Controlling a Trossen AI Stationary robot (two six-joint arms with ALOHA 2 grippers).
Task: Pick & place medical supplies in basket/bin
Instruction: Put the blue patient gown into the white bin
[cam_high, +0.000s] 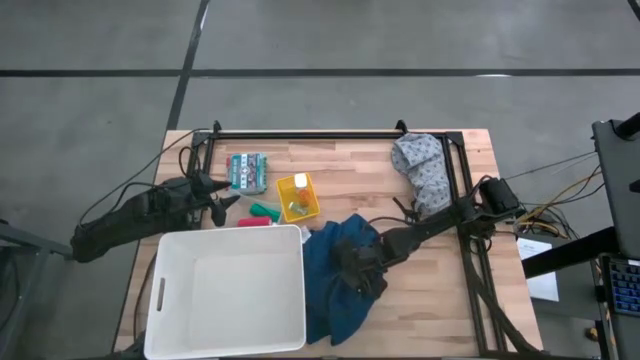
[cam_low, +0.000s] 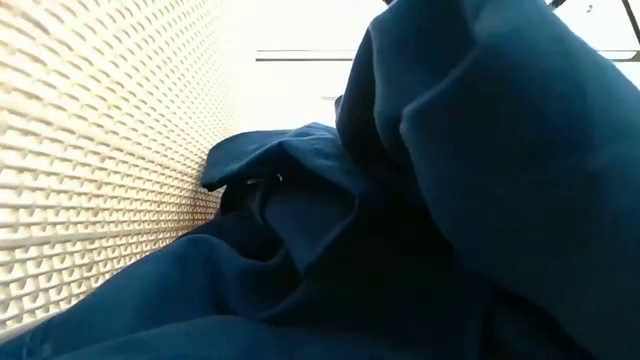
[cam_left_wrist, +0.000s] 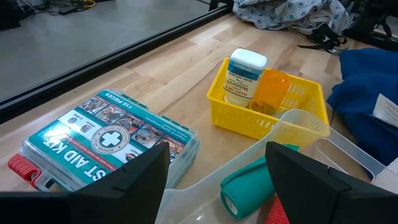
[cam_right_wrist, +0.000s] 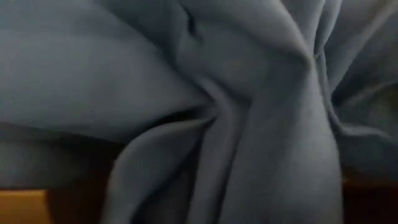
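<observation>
High view gives us both arms: our right arm reaches low and slanted across the table, its right claw down in the blue garment, which lies crumpled just beside the white bin; whether that claw pinches cloth we cannot tell. Our left arm is held up by the bin's far side, left claw spread, near the first aid kit. The grey cloth sits at the far right corner. The left wrist view shows the yellow basket holding a white bottle and an orange bottle, with a green tube nearby
</observation>
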